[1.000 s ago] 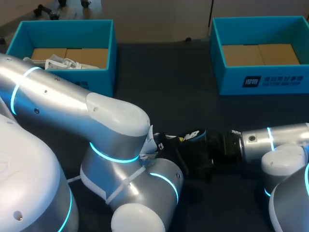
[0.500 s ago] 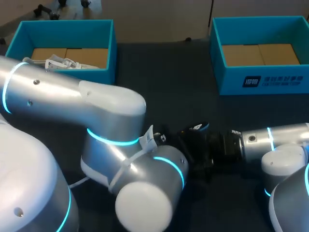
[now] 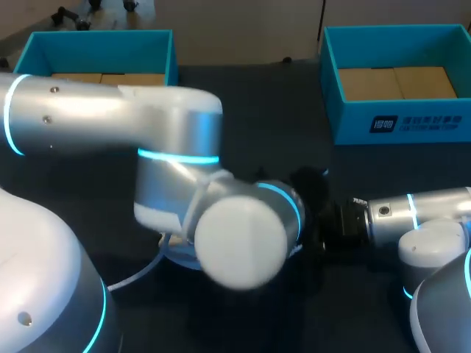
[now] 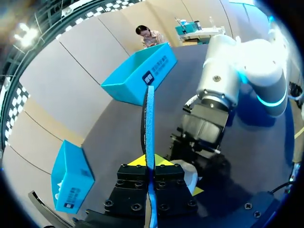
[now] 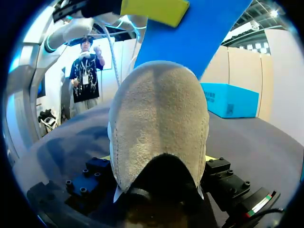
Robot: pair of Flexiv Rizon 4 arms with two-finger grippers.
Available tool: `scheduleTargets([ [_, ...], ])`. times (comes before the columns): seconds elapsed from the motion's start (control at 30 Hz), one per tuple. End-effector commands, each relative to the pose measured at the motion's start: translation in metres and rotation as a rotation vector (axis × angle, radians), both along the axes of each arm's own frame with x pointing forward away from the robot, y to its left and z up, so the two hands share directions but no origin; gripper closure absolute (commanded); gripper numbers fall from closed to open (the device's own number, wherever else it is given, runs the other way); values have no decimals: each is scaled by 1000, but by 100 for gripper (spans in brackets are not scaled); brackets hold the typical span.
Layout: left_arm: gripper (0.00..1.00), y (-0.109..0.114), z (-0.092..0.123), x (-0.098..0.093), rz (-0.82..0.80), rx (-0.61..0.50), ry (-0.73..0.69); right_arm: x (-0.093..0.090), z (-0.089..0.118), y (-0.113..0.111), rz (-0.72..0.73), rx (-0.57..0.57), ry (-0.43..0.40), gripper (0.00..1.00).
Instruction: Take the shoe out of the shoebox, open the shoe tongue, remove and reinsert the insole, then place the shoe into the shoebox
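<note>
Insole partly out, shoe held at mid-table as the removal goes on

The left gripper (image 4: 150, 164) pinches a thin blue foam insole (image 4: 150, 118) edge-on between its yellow tips, just above the heel of the grey suede shoe (image 5: 159, 104). The right gripper (image 5: 159, 159) clamps that shoe from both sides over the dark table (image 3: 257, 110). Removal looks still under way. The next move, by this reading, calls for pulling the insole's end up out of the shoe's opening while the shoe is held steady. Count: one shoe, one insole, two arms and two boxes, the left teal shoebox (image 3: 96, 35) and the right teal shoebox (image 3: 412, 121), both well apart from the shoe.
</note>
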State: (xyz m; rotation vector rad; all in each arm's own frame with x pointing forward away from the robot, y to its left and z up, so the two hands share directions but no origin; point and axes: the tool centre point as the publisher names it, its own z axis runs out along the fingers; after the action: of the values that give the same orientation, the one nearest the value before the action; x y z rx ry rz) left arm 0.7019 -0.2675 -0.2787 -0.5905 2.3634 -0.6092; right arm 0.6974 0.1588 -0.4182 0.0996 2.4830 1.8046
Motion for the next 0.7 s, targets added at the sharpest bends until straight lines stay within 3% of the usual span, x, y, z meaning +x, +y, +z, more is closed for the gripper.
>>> scheduleTargets([
  [0.03, 100, 7, 18, 3, -67, -36, 117, 0, 1, 1, -1, -5, 1, 100],
  [0.7, 100, 2, 70, -13, -182, -242, 404, 0, 1, 1, -1, -5, 1, 100],
])
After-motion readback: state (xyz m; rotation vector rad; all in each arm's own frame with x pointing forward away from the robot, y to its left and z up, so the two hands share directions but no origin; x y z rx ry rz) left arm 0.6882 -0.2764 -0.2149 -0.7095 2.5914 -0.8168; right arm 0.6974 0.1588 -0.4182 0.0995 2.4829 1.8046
